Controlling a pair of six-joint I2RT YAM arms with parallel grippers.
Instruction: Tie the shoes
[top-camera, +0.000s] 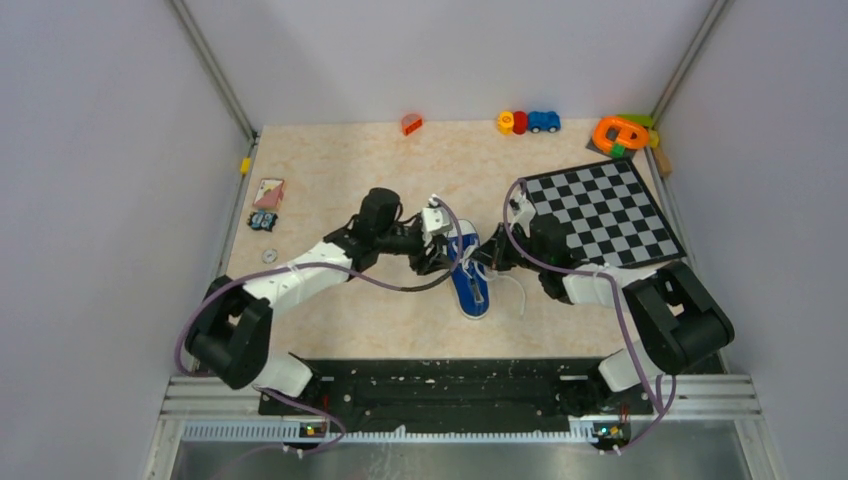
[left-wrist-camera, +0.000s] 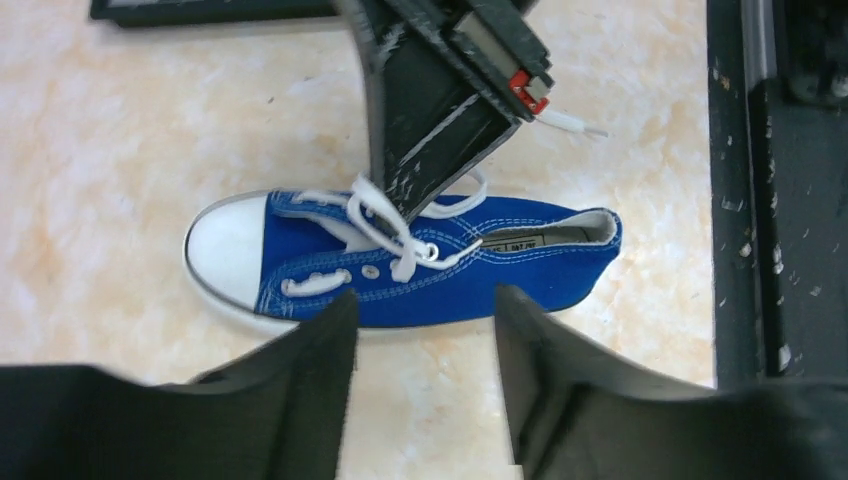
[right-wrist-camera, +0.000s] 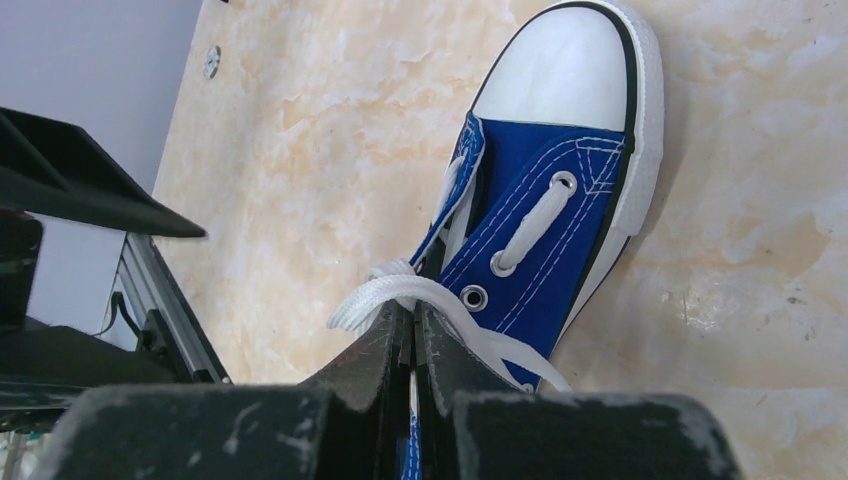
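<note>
The shoe (top-camera: 468, 280), a small blue canvas sneaker with a white toe cap, lies on the table between my two arms. My left gripper (top-camera: 440, 258) stands open just beside the shoe's side (left-wrist-camera: 520, 270), and the blue canvas and bare table show between its fingers (left-wrist-camera: 320, 350). From the other side my right gripper (top-camera: 487, 265) comes in, shut on the white lace (right-wrist-camera: 400, 295) above the eyelets. In the left wrist view its tip (left-wrist-camera: 405, 215) meets the crossed laces (left-wrist-camera: 385, 225). A loose lace end (top-camera: 515, 290) trails to the shoe's right.
A checkerboard (top-camera: 603, 212) lies at the right, close behind my right arm. Small toys line the far edge: an orange block (top-camera: 411, 124), a blue toy car (top-camera: 544, 121), an orange ring (top-camera: 622, 133). A card (top-camera: 268, 192) and a washer (top-camera: 270, 256) sit at the left.
</note>
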